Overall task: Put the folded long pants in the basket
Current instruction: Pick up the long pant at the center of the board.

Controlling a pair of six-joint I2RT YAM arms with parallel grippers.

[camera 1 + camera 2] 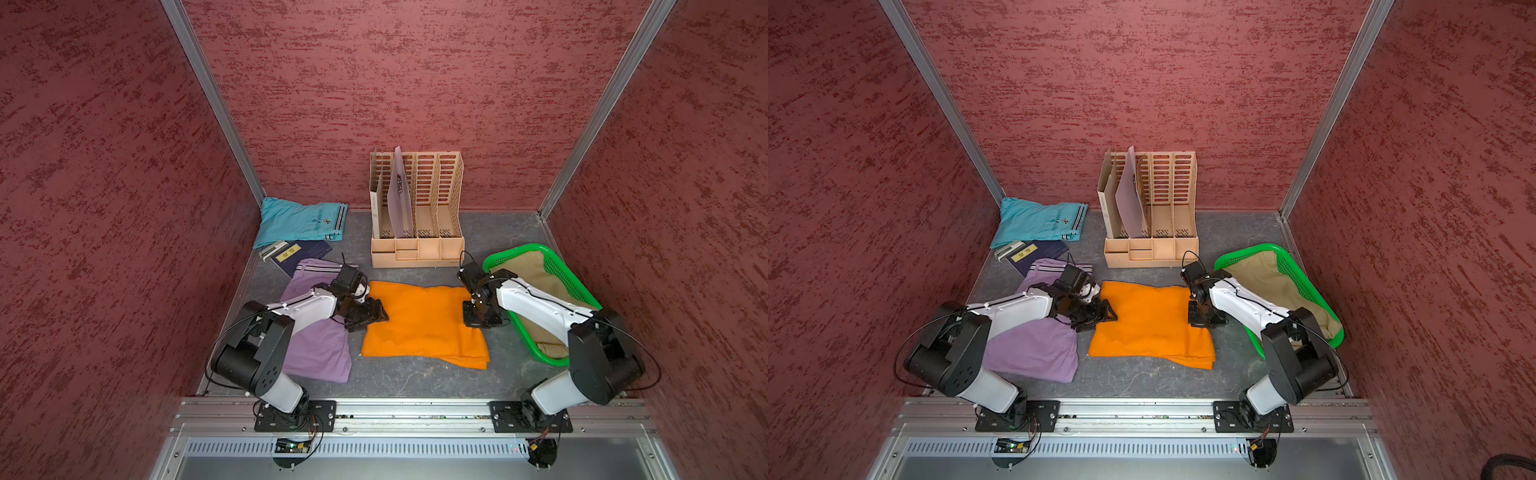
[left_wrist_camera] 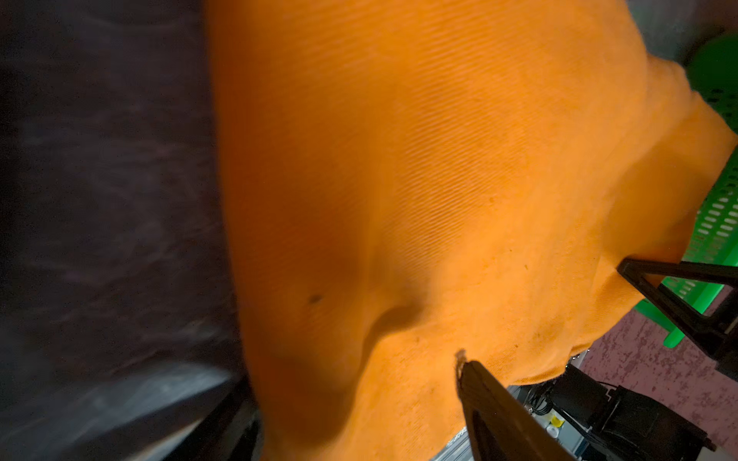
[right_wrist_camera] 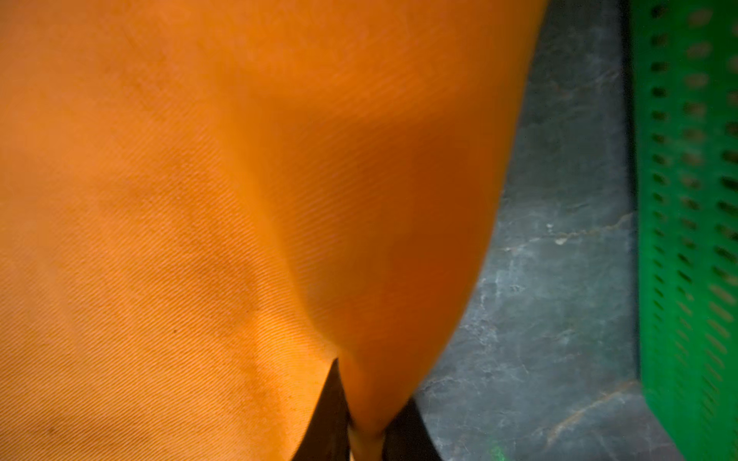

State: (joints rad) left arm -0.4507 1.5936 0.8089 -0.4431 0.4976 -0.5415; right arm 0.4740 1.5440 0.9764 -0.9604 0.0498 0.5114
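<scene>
- Our right gripper (image 3: 361,399) is pinched tight on a fold of the orange pants (image 1: 424,324), at their edge nearest the basket (image 1: 519,248).
- Our left gripper (image 2: 541,309) sits at the opposite edge, jaws spread, clamping nothing.
- We see the orange pants on the table (image 1: 415,380), beside the basket.
- Khaki pants (image 1: 525,270) lie inside the basket.
- Lilac pants (image 1: 320,353) and turquoise pants (image 1: 295,220) lie on the table.

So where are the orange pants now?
The orange pants lie mid-table in a top view, between lilac pants and green basket, right gripper pinching their edge.
</scene>
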